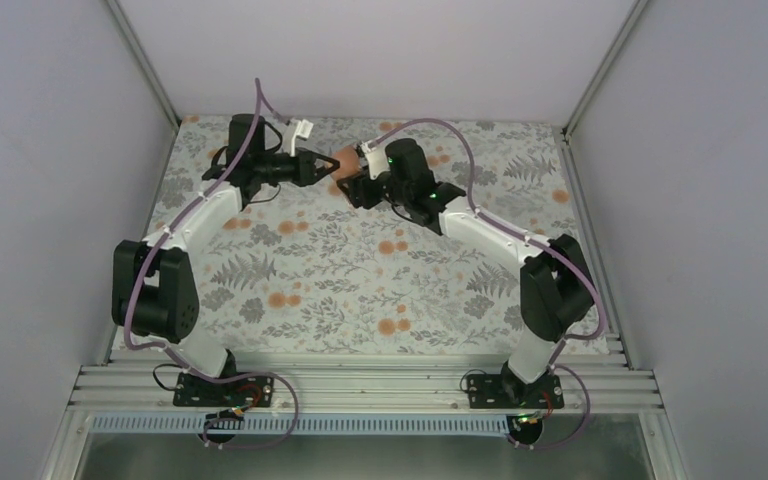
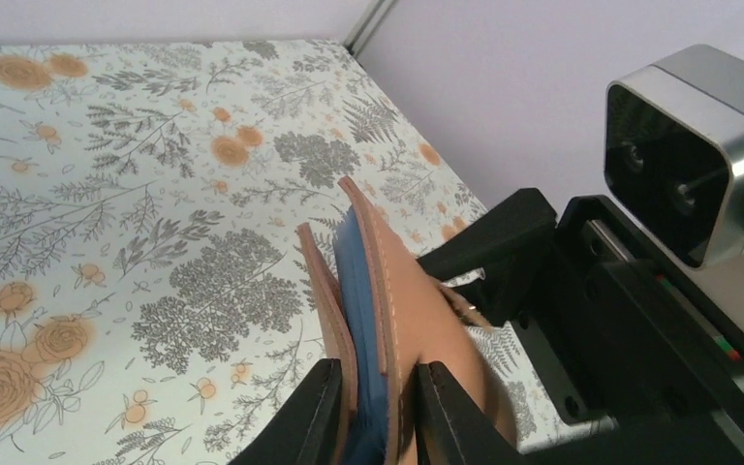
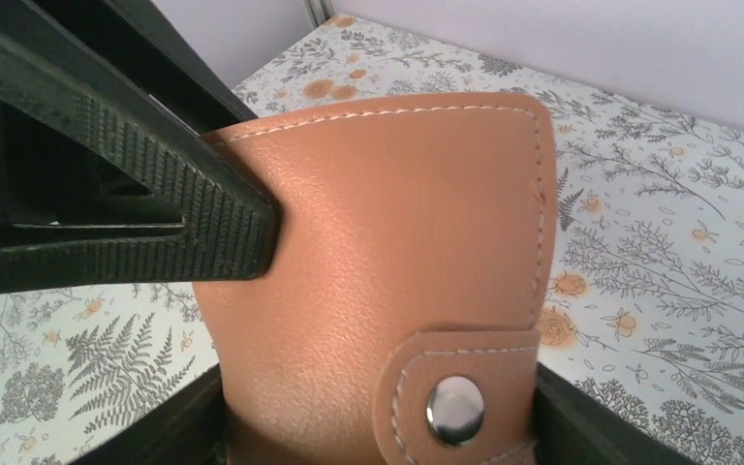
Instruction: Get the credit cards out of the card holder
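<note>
Holding the card holder (image 2: pixel 417 310) in the air over the desk (image 2: pixel 107 194), you have both pincers clamped on it; the right pincer (image 3: pixel 383 431) grips it across its width near the snap tab (image 3: pixel 446 363), the left pincer (image 2: pixel 380 380) pinches both flaps (image 2: pixel 322 291) together; I think you should take only one flap and peel slowly; the blue layer (image 2: pixel 358 291) between may be a card or lining, I cannot tell.

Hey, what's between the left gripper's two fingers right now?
The card holder, edge-on, brown flaps with blue showing between them, pinched in the left gripper; the left wrist view shows it.
</note>
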